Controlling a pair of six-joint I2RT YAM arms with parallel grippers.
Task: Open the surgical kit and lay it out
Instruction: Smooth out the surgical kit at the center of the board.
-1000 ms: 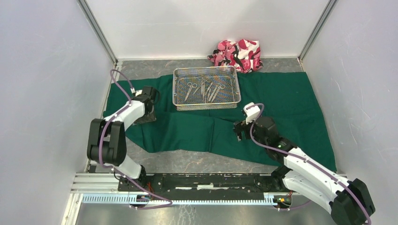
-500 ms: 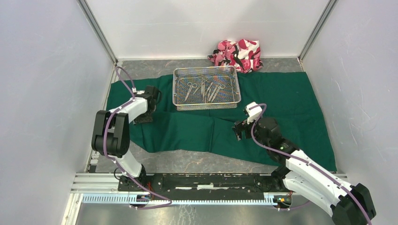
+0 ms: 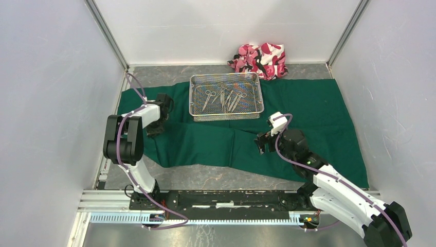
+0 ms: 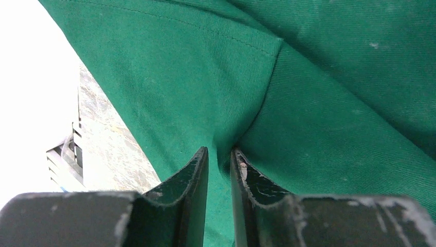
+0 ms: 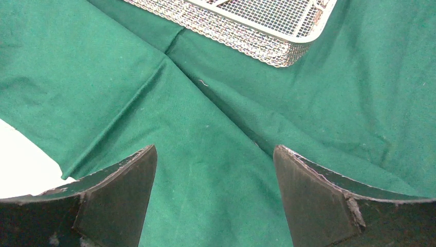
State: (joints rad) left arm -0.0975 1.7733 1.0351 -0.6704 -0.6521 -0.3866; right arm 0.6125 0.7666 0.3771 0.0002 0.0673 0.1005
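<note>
The dark green drape [image 3: 308, 110] lies spread across the table, with folds near its front middle. The silver wire-mesh tray [image 3: 226, 116] sits on its far part, holding several slim steel instruments [image 3: 223, 98]. My left gripper [image 3: 154, 129] is down at the drape's left part. In the left wrist view it [image 4: 220, 157] is closing on a fold of the green cloth [image 4: 334, 103]. My right gripper [image 3: 263, 144] hovers over the drape in front of the tray. In the right wrist view it [image 5: 215, 154] is open and empty above the cloth [image 5: 216, 118], with the tray's corner [image 5: 247, 31] ahead.
A pink-white-black camouflage cloth bundle [image 3: 259, 60] lies at the back wall behind the tray. Walls close in the left, right and far sides. Bare grey tabletop [image 3: 205, 177] shows in front of the drape and along its left edge [image 4: 103, 139].
My left arm's elbow has swung inward, away from the left wall while its gripper stays on the drape's left part, shifting slightly left. The right arm has barely moved.
</note>
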